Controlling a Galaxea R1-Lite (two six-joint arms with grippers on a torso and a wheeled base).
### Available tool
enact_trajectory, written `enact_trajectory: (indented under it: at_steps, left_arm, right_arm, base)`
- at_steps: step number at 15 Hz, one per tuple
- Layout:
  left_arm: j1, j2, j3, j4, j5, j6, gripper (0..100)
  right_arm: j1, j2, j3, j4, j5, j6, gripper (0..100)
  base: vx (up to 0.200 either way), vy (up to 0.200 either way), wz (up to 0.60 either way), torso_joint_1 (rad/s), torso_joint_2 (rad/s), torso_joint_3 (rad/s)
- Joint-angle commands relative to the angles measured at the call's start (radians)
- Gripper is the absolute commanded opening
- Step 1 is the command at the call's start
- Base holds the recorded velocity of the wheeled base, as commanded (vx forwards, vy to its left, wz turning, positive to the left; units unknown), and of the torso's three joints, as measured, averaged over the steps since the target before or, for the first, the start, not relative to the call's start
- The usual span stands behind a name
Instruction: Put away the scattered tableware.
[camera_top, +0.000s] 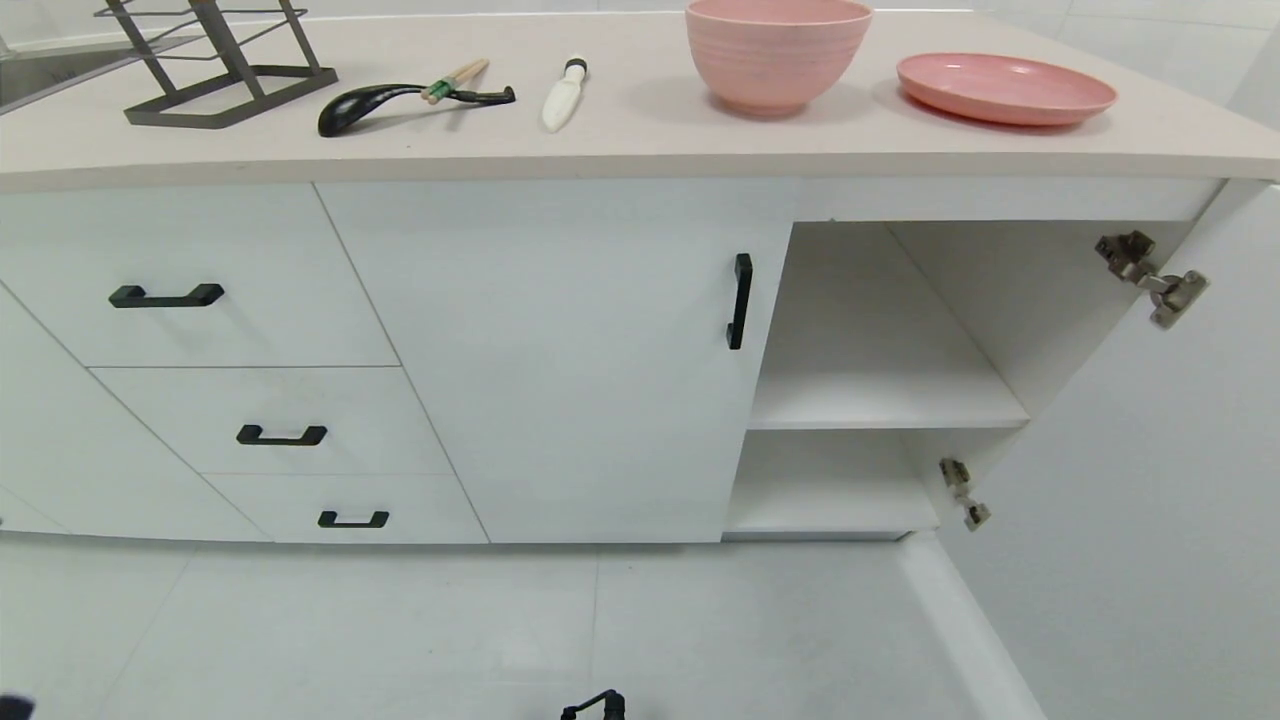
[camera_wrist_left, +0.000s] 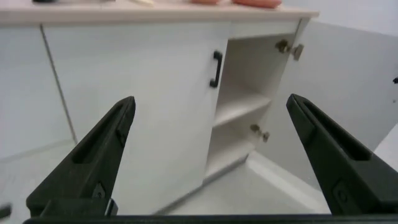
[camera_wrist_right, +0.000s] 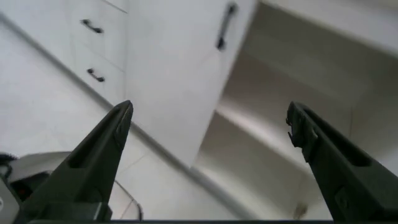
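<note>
Both grippers hang low in front of the cabinet with nothing between their fingers. The left gripper (camera_wrist_left: 211, 102) has its jaws spread wide, and the right gripper (camera_wrist_right: 209, 107) is just as wide apart, looking towards the open compartment. Beyond them stands the white cabinet front, with a stack of drawers (camera_top: 200, 290) on the robot's left and a closed door (camera_top: 560, 360) with a black handle (camera_top: 740, 300) in the middle. On the right, the open door (camera_top: 1150, 480) is swung out to bare an upper shelf (camera_top: 880, 400) and a lower shelf (camera_top: 830, 500). Farther back, all the tableware lies on the counter (camera_top: 640, 150). From left to right there are a black ladle (camera_top: 350, 105) with a pair of chopsticks (camera_top: 455, 80) resting across its handle, a white utensil (camera_top: 565, 95) just beside them, a pink bowl (camera_top: 777, 50) and a pink plate (camera_top: 1005, 88). A metal rack (camera_top: 225, 60) stands near the far left. By the look of it, storage has been opened and the first pick is still to come, with no piece stowed yet. The next move probably calls for raising an arm to counter height. The bowl and plate sit above the open compartment, so the right arm seems best placed to take one by its rim and carry it down onto a shelf, keeping away from the door's edge.
</note>
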Motion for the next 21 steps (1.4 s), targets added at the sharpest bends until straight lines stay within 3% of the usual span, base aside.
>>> enact_trajectory:
  at_steps: [1, 3, 6, 8, 9, 11, 12, 14, 16, 17, 18, 19, 21]
  left_arm:
    - [0.096, -0.312, -0.061, 0.257, 0.005, 0.007, 100]
    - [0.125, -0.310, 0.009, 0.257, 0.032, 0.010, 100]
    - [0.173, -0.315, 0.192, 0.260, 0.066, 0.033, 100]
    - [0.249, -0.404, 0.190, 0.384, 0.170, 0.068, 100]
    - [0.251, -0.407, 0.187, 0.449, 0.219, 0.086, 100]
    - [0.251, -0.405, 0.189, 0.440, 0.426, 0.089, 100]
    - [0.249, -0.405, 0.187, 0.444, 0.448, 0.088, 100]
    - [0.249, -0.405, 0.187, 0.444, 0.442, 0.045, 100]
    - [0.249, -0.407, 0.189, 0.435, 0.388, 0.040, 100]
    - [0.249, -0.407, 0.189, 0.435, 0.302, 0.056, 100]
    - [0.249, -0.407, 0.190, 0.433, 0.288, 0.073, 100]
    - [0.249, -0.407, 0.192, 0.424, 0.301, 0.134, 100]
    - [0.249, -0.407, 0.193, 0.358, 0.299, 0.177, 100]
  right_arm:
    - [-0.028, -0.120, 0.002, 0.114, -0.094, 0.040, 100]
    - [-0.036, -0.157, -0.002, 0.260, -0.192, 0.075, 100]
    - [-0.036, -0.157, -0.002, 0.252, -0.324, 0.158, 100]
    - [-0.036, -0.157, 0.002, 0.257, -0.432, 0.148, 100]
    - [-0.037, -0.157, 0.002, 0.282, -0.502, 0.155, 100]
    - [-0.036, -0.157, 0.002, 0.291, -0.530, 0.191, 100]
    - [-0.036, -0.157, 0.002, 0.291, -0.531, 0.194, 100]
    - [-0.036, -0.157, 0.002, 0.291, -0.527, 0.199, 100]
    - [-0.036, -0.157, 0.002, 0.291, -0.527, 0.201, 100]
    - [-0.036, -0.157, 0.002, 0.291, -0.527, 0.201, 100]
    - [-0.037, -0.157, 0.002, 0.291, -0.527, 0.199, 100]
    - [-0.037, -0.157, 0.002, 0.291, -0.527, 0.198, 100]
    - [-0.037, -0.157, 0.002, 0.291, -0.530, 0.198, 100]
  base:
    - [0.000, 0.000, 0.00, 0.000, 0.00, 0.000]
    - [0.000, 0.000, 0.00, 0.000, 0.00, 0.000]
    - [0.000, 0.000, 0.00, 0.000, 0.00, 0.000]
    - [0.000, 0.000, 0.00, 0.000, 0.00, 0.000]
    - [0.000, 0.000, 0.00, 0.000, 0.00, 0.000]
    - [0.000, 0.000, 0.00, 0.000, 0.00, 0.000]
    - [0.000, 0.000, 0.00, 0.000, 0.00, 0.000]
    - [0.000, 0.000, 0.00, 0.000, 0.00, 0.000]
    - [0.000, 0.000, 0.00, 0.000, 0.00, 0.000]
    - [0.000, 0.000, 0.00, 0.000, 0.00, 0.000]
    - [0.000, 0.000, 0.00, 0.000, 0.00, 0.000]
    - [0.000, 0.000, 0.00, 0.000, 0.00, 0.000]
    - [0.000, 0.000, 0.00, 0.000, 0.00, 0.000]
